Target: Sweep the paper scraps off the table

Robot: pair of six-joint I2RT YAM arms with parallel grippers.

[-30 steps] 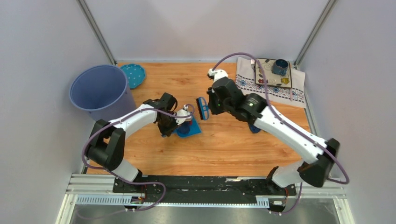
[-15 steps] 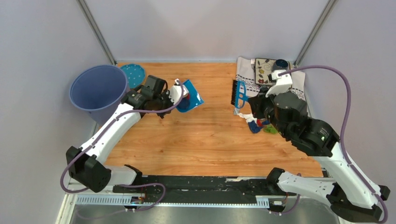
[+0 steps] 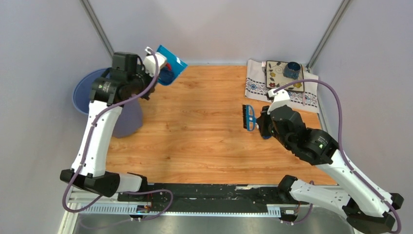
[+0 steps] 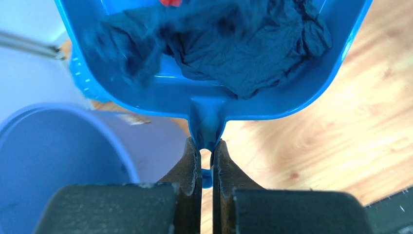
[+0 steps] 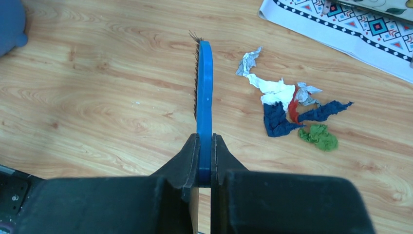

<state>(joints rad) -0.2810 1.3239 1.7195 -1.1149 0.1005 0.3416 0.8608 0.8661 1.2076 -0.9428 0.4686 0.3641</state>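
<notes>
The left gripper [image 4: 206, 156] is pinching shut on the handle of the loaded dustpan [image 4: 209, 100], arm raised beside the bin [image 4: 58, 146]; the right gripper [image 5: 205, 146] is clamping the brush [image 5: 205, 97] over the table [image 5: 97, 97], near the paper scraps [image 5: 282, 109].

the dustpan [image 4: 146, 97] looks glossy plastic, the paper scraps [image 5: 275, 117] crumpled and matt, the table [image 5: 97, 97] smooth, perhaps laminate, wood-grain.
</notes>
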